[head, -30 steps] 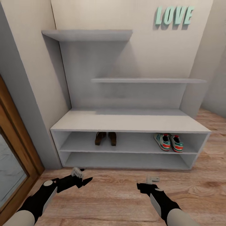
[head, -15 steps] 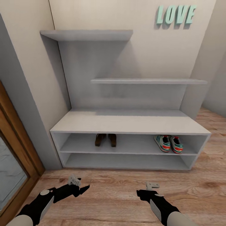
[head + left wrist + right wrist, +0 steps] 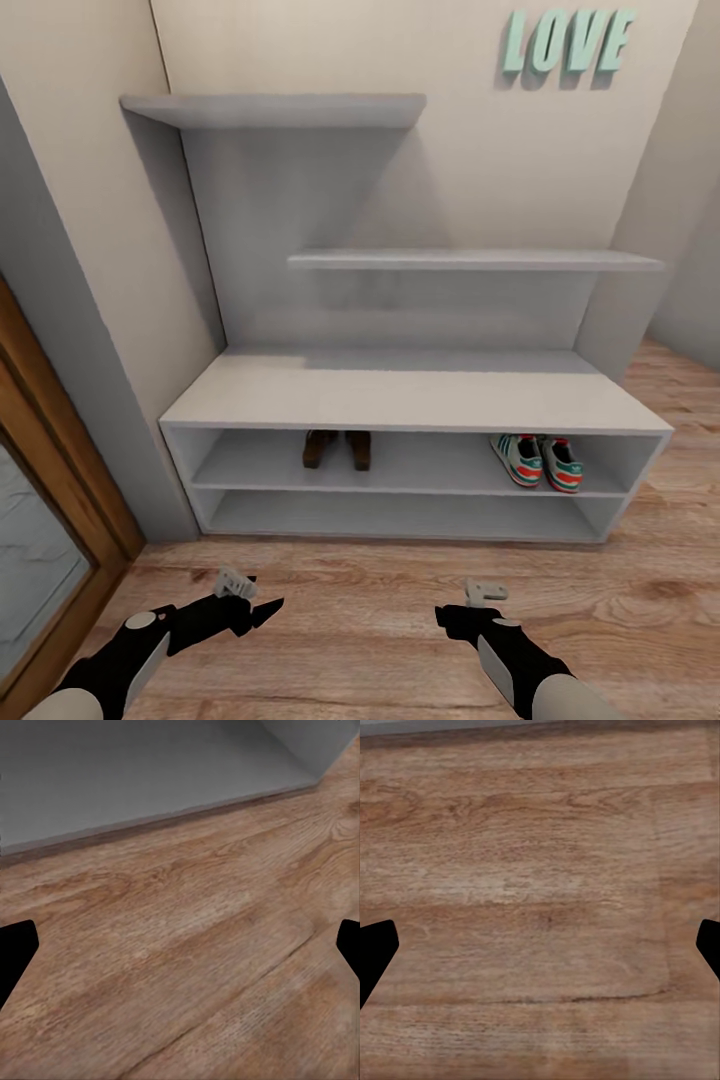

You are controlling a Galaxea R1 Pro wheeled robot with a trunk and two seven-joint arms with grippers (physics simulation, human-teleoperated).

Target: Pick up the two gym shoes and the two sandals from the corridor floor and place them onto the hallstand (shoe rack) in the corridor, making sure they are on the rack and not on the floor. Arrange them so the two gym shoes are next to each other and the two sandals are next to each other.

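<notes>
The two sandals [image 3: 337, 448] stand side by side on the upper open shelf of the hallstand [image 3: 400, 392], left of its middle. The two gym shoes [image 3: 537, 460] sit together on the same shelf near its right end. Both of my grippers hang low over the corridor floor [image 3: 360, 630] in front of the hallstand. The left gripper [image 3: 264, 607] is open, and in the left wrist view its gripper [image 3: 180, 952] has only bare planks between its dark fingertips [image 3: 15, 952]. The right gripper [image 3: 446, 616] is open too, as the right wrist view's gripper [image 3: 540, 949] shows with nothing between.
A wooden door frame with a glass pane [image 3: 40, 500] stands at the left, beside a grey wall corner [image 3: 90, 360]. Stepped floating shelves [image 3: 470, 260] and mint LOVE letters [image 3: 568, 42] are above the bench. The lower shelf row [image 3: 400, 514] holds nothing. Open floor continues to the right [image 3: 680, 470].
The view has shifted slightly. My left gripper has drawn back from the hallstand toward me; the right gripper has moved back a little. Shoes and sandals have not moved.
</notes>
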